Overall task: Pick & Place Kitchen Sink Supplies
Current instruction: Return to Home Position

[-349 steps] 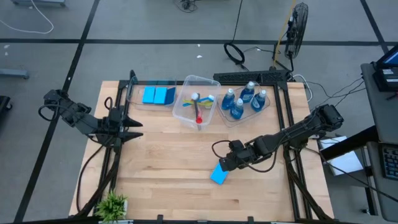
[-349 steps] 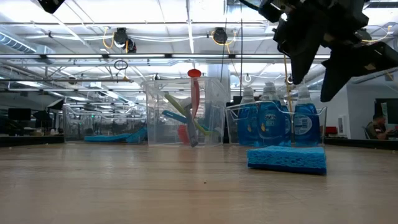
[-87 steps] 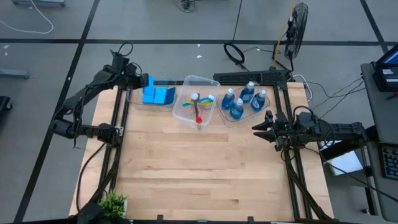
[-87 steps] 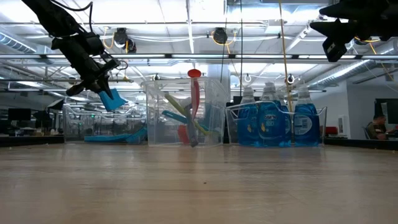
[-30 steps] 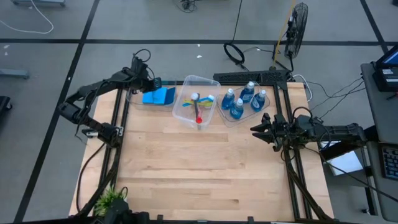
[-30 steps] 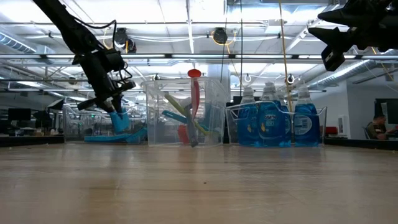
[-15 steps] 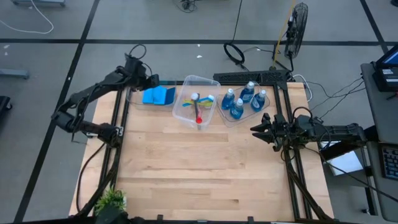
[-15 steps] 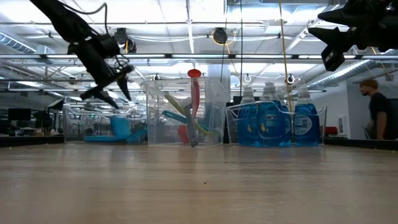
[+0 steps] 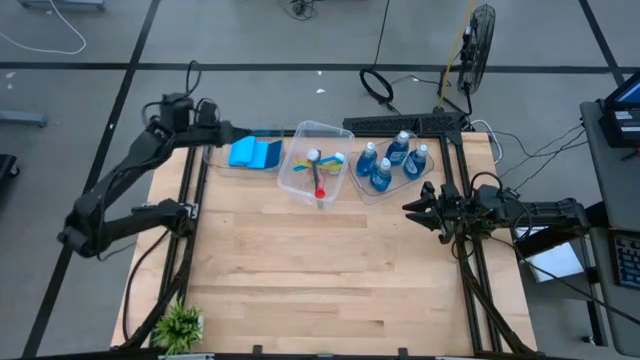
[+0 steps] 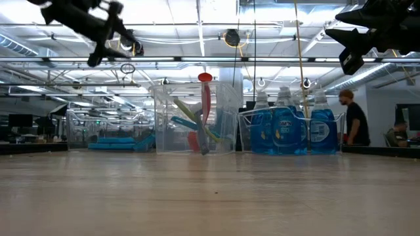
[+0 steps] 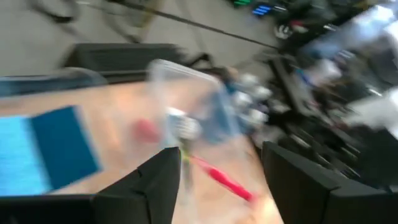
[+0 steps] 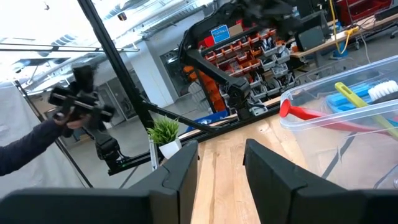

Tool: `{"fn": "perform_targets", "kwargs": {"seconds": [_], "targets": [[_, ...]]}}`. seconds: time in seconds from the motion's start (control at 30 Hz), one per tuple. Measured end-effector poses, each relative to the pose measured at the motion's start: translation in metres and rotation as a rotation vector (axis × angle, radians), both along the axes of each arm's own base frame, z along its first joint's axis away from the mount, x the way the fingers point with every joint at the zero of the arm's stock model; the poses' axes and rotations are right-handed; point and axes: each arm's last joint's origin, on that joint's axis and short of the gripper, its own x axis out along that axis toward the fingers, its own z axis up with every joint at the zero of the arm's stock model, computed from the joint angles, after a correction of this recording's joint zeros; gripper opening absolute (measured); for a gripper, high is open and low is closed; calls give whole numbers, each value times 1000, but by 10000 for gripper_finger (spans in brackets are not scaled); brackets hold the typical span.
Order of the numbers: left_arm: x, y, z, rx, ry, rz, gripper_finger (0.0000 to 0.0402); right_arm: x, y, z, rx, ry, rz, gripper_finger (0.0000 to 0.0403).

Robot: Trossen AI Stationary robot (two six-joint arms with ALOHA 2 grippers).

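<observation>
while the left gripper (image 9: 232, 131) hangs released and empty, the blue sponges (image 9: 254, 153) lie in the left tub (image 9: 213, 152) just beside its jaws. the right gripper (image 9: 410, 208) waits, jaws apart, with the bottles (image 9: 390, 162) near and the brushes (image 9: 318, 172) between both grippers.

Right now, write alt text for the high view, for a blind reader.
Three clear tubs line the far edge of a wooden table: blue sponges left, brushes middle, blue bottles right. The left pincer hovers open near the sponges; the right pincer hangs open at the table's right edge.
</observation>
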Motion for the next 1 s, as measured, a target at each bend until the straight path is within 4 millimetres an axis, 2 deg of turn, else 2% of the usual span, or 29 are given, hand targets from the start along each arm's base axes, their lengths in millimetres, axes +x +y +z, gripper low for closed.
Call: {"fn": "perform_targets", "kwargs": {"seconds": [0.27,0.53,0.8,1.0], "targets": [[-8,-52,32,173,-171,-257,196,0,0,0,20,1,3,121],[-19,-98,59,519,-333,-478,188,0,3,0,-16,-2,87,121],[-34,-128,65,773,-410,-660,207,-1,3,1,-29,-12,105,121],[-47,-140,58,770,-386,-696,216,-1,3,3,-36,-31,104,122]]}}
